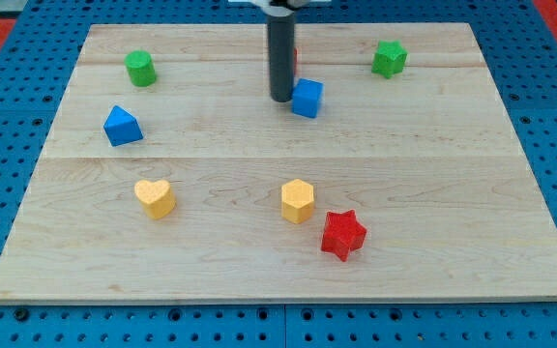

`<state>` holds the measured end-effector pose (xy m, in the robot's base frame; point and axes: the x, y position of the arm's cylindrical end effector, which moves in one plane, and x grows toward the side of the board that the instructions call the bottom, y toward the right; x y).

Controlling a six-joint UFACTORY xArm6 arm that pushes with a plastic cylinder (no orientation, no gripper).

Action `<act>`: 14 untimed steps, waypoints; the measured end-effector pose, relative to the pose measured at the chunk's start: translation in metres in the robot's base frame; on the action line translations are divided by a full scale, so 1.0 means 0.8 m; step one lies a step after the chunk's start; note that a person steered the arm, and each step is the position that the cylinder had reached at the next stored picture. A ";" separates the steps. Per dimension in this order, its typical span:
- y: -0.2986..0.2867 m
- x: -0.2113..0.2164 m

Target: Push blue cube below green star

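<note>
Although my tip (280, 99) already sits against the small blue cube (307, 98), touching its left face as far as I can tell, the job is mostly still ahead of me. The bright green star-shaped block (389, 58) lies near the top right of the pale wooden board (433, 193), and the cube is well to its left and only a little lower, near the board's top centre. For the cube to sit below the star, I judge it must travel toward the view's right and slightly down, so contact on its left side looks like a sensible start.

My arm comes in from the view's top as a straight dark rod, standing upright, its lower end on the wood just beside the cube. A sliver of something red shows behind the rod; I cannot tell what it is. I have no fingers to open or clench: nothing is grasped, and the rod can only press sideways against the cube.

Elsewhere lie a green cylinder-like block (141, 68) at the top left, a blue wedge-shaped block (122, 126) below it, a yellow heart-shaped block (154, 197), a yellow hexagonal block (297, 201) and a red star-shaped block (342, 235), all well apart from the cube's likely path.
</note>
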<state>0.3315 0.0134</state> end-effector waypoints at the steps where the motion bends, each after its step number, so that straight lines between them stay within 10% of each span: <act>1: -0.018 -0.029; 4: 0.095 0.104; 10: 0.017 0.078; 14: 0.141 0.161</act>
<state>0.4604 0.1261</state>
